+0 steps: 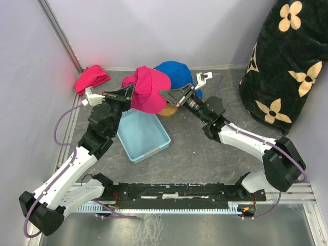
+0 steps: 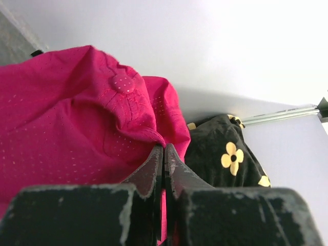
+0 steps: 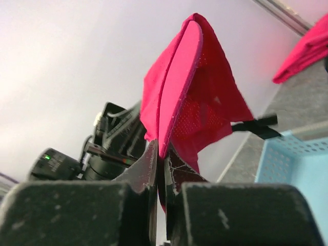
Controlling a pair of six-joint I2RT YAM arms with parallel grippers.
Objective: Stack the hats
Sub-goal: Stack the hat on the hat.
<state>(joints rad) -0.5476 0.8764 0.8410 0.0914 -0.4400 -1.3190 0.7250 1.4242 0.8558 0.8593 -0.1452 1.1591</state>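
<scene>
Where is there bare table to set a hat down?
Bare table lies in front, between the light blue basket and the right arm. The back middle is crowded: the magenta hat, blue hat, left gripper and right gripper meet there.

Pale lilac walls (image 1: pixel 154 31), grey mottled tabletop (image 1: pixel 205 154)

You have a grey table (image 1: pixel 205 154) carrying a light blue basket (image 1: pixel 143 134) mid-table, a wooden stand (image 1: pixel 168 110) just behind it, a red-pink cloth bundle (image 1: pixel 91 78) far left, and a black flower-printed bag (image 1: pixel 284 66) far right.
</scene>
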